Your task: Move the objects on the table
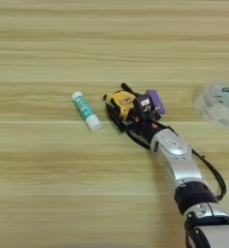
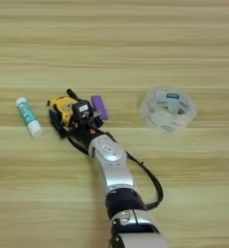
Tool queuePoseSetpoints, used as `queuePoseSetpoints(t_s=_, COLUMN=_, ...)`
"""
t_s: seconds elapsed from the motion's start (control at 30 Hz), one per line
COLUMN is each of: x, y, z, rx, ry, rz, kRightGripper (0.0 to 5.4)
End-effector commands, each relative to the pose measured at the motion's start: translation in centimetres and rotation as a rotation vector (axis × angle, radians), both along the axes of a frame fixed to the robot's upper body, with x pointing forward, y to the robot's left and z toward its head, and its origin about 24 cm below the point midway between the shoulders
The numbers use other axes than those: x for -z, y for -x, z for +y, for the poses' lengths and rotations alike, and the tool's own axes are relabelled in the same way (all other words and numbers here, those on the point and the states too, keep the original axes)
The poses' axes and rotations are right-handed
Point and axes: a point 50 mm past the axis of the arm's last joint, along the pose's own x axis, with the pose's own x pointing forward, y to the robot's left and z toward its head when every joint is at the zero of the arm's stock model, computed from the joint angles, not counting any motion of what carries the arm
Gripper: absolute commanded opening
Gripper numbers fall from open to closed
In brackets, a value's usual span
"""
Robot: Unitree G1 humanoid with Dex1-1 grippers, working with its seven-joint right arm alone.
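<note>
I've got the right gripper (image 2: 72, 116) down on the tape measure (image 2: 61, 111), with the silver forearm (image 2: 109, 167) running back toward the near right. One black finger pokes out just past the yellow body on its far side, and the gripper's black body sits on the right flank, so the fingers look set around it. Whether they've actually pinched it, I can't tell; the wrist covers the contact.

Off to the gripper's left, apart from it, lies the white tube (image 1: 86, 111) with its teal label, flat on the table (image 1: 43, 184) and angled. Touching or just beside the gripper's right side is a small purple block (image 2: 100, 107). Well off to the right sits a clear round tape roll (image 2: 168, 110).

To do this grasp well, I'd want the fingers square across the yellow body. The black wrist cord (image 1: 121, 127) trails under the wrist, so I'd lift gently in case it snags. That purple block is close enough to get nudged; I'd draw away from it, not across it.
</note>
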Motion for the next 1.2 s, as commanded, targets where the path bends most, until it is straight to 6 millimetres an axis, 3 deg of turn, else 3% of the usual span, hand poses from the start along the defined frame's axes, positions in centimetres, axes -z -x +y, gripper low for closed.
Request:
queuePoseSetpoints(t_s=0.03, x=-3.3, y=-2.0, z=0.1, rx=-0.012, ry=0.02, rz=-0.129, kRightGripper=5.37)
queuePoseSetpoints(t_s=0.3, x=-3.6, y=-1.9, z=0.0, rx=-0.005, ry=0.016, rz=-0.153, kRightGripper=5.37)
queuePoseSetpoints(t_s=0.8, x=-7.0, y=-1.2, z=0.6, rx=-0.002, ry=-0.062, rz=-0.383, kRightGripper=5.37)
queuePoseSetpoints(t_s=1.2, x=-7.1, y=2.4, z=5.3, rx=-0.249, ry=-0.114, rz=-0.379, kRightGripper=5.37)
